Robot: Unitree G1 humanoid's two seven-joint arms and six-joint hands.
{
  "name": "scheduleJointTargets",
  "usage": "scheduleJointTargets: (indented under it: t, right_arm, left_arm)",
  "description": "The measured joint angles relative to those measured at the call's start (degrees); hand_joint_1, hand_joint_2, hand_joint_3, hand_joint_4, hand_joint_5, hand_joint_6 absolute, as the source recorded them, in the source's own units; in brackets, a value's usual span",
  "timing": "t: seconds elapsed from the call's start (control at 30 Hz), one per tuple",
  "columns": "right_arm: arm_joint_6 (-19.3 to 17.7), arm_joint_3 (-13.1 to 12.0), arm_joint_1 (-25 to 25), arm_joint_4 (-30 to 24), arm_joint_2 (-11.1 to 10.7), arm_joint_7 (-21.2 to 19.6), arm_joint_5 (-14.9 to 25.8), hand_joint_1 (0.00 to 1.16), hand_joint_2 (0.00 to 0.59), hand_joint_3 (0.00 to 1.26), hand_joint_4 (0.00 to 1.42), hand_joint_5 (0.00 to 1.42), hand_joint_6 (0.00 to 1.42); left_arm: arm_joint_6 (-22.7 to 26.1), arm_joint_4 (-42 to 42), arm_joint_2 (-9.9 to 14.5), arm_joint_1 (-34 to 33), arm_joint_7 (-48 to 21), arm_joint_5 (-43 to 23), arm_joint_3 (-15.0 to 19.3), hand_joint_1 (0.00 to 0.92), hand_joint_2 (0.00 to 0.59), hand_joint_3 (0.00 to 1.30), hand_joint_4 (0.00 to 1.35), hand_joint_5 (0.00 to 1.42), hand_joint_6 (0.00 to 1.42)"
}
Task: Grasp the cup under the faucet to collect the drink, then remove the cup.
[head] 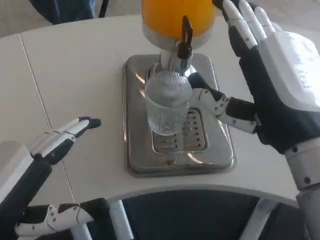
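A clear ribbed glass cup [167, 103] stands upright on the steel drip tray [137, 150], right under the black faucet lever [185, 37] of the orange drink dispenser [177, 17]. The cup looks empty. My right hand [265, 75] is just right of the cup with its fingers spread and raised beside the dispenser; its thumb reaches to the cup's right side and seems to touch it. My left hand [50, 150] is held open in the air at the left, fingers straight, well apart from the tray and holding nothing.
The white round table [75, 75] extends left and behind the tray. Its curved front edge runs just below the tray, with a dark gap beneath. A table seam runs diagonally at the left.
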Motion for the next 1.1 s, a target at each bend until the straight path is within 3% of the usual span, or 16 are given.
scheduleJointTargets:
  t: [0.47,0.83,1.1]
  right_arm:
    - [0.12,-0.24,0.62,5.94,-0.26,-8.97,4.05,0.50,0.416,0.03,0.00,0.00,0.06]
    - [0.41,-0.71,0.16,12.52,-2.77,-13.13,10.19,0.48,0.420,0.03,0.00,0.00,0.08]
    - [0.40,-0.45,-4.03,16.20,-4.11,-15.24,13.45,0.47,0.417,0.03,0.00,0.00,0.09]
  left_arm:
    - [0.00,-0.35,0.00,0.94,-1.68,-0.41,0.72,0.061,0.108,0.17,0.04,0.14,0.27]
    - [0.79,-1.35,-0.04,1.17,-2.64,-0.42,0.83,0.061,0.108,0.18,0.04,0.14,0.28]
    - [1.81,-2.51,-0.37,1.50,-2.80,-0.36,0.41,0.061,0.108,0.18,0.04,0.14,0.28]
